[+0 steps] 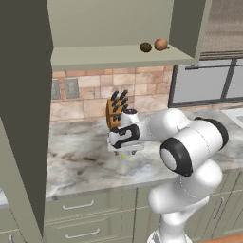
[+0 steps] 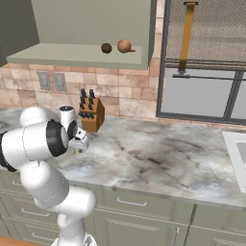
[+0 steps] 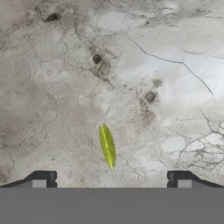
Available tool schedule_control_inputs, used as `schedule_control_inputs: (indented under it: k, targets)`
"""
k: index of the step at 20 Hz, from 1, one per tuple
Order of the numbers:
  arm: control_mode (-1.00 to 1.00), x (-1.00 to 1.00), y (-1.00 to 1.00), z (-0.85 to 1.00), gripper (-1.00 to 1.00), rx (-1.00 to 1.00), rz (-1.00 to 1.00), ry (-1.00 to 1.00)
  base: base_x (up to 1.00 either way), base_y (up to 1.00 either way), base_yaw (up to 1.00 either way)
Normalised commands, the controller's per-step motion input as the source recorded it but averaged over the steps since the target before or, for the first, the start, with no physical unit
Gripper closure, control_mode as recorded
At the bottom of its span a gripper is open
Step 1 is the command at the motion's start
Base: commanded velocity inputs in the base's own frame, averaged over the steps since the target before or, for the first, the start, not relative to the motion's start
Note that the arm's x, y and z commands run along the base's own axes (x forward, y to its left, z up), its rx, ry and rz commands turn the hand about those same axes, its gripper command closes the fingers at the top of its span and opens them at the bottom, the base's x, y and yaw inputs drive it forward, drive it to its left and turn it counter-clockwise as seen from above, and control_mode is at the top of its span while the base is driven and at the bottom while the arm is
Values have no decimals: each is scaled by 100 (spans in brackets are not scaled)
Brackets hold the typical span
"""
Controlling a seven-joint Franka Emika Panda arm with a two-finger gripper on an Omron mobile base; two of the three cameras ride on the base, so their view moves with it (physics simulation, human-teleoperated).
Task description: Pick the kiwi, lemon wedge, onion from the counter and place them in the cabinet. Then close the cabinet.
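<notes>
Lemon wedge lies flat on the bench between the gripper's spread fingertips, so a straight, centred descent is best made before closing.

One kiwi and one onion inside one open cabinet, onion just at 3 o'clock of kiwi. One lemon wedge lying on one marbled surface. One knife block at 12 o'clock of the wedge, several dark handles, exact count unclear. Two wall outlets. One claw, two fingertips.
</notes>
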Motion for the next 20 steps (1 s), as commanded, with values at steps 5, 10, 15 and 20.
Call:
schedule_control_inputs:
  k: [5, 10, 15, 20]
  targets:
    - [-100, 12, 0, -23, -100, 0, 0, 0, 0, 0, 0]
    - [-100, 20, 0, -25, -100, -1, 0, 0, 0, 0, 0]
    - [-100, 26, 0, -28, -100, -2, 0, 0, 0, 0, 0]
    - [-100, 14, 11, -25, 100, -5, 0, 0, 0, 0, 0]
